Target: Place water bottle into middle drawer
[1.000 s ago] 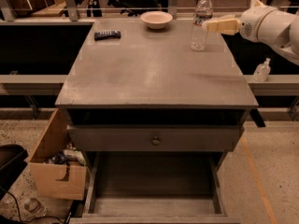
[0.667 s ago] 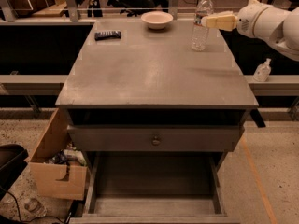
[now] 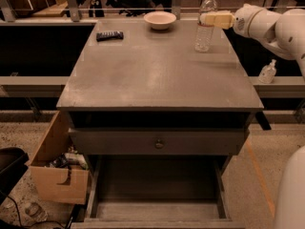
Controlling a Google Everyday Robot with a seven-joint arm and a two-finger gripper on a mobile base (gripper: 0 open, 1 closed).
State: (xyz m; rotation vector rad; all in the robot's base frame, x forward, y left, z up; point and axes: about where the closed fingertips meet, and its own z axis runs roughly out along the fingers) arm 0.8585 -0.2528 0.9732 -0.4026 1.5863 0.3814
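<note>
The water bottle (image 3: pixel 205 23) is clear ribbed plastic with a white cap. It stands upright on the far right of the grey cabinet top (image 3: pixel 157 70). My gripper (image 3: pixel 213 19) reaches in from the right on a white arm and sits at the bottle's label height, its fingers reaching across the bottle's front. The middle drawer (image 3: pixel 157 210) is pulled out at the bottom of the cabinet, a wide shallow grey tray with a bare floor. It lies well below and in front of the bottle.
A pale bowl (image 3: pixel 160 19) and a black remote (image 3: pixel 109 35) lie at the back of the top. A grey drawer front with a round knob (image 3: pixel 159 143) sits above the open tray. A tan cardboard box (image 3: pixel 59 173) stands on the floor at left. A small pump bottle (image 3: pixel 268 72) sits on the right ledge.
My gripper has moved left toward the water bottle and now reaches across its front. The bottle has not moved.
</note>
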